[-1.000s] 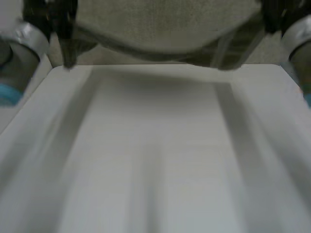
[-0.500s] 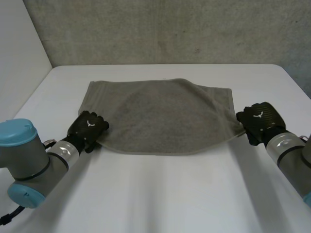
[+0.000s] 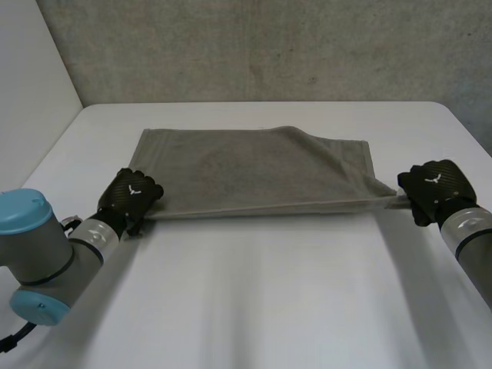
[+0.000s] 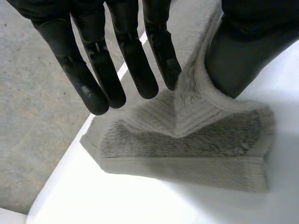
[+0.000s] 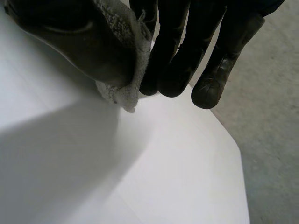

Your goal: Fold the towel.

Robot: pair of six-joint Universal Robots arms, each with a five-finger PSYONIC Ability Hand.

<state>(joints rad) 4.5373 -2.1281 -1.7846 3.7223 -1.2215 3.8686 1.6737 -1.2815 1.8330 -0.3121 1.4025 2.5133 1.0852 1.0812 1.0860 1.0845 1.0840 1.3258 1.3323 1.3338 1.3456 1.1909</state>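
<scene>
Worktop [image 3: 269, 300]: white, smooth.
Room: grey concrete wall [image 3: 269, 46] beyond both robot hands.
Towel [image 3: 254, 173]: grey, pulled taut between them, far part on the worktop.
Left robot hand [image 3: 132, 196]: thumb and fingers pinched one near corner.
Right robot hand [image 3: 434, 188]: clamped the other.

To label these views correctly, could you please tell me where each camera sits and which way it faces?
Head view: behind and between the arms, looking down at the white table; both arms show, left robot hand and right robot hand at the near corners of the grey-brown terry towel.
Left wrist view: on that wrist, looking along the palm; left robot hand pinching a towel corner.
Right wrist view: likewise; right robot hand pinching the other corner.
Shared: all three show the towel.
</scene>
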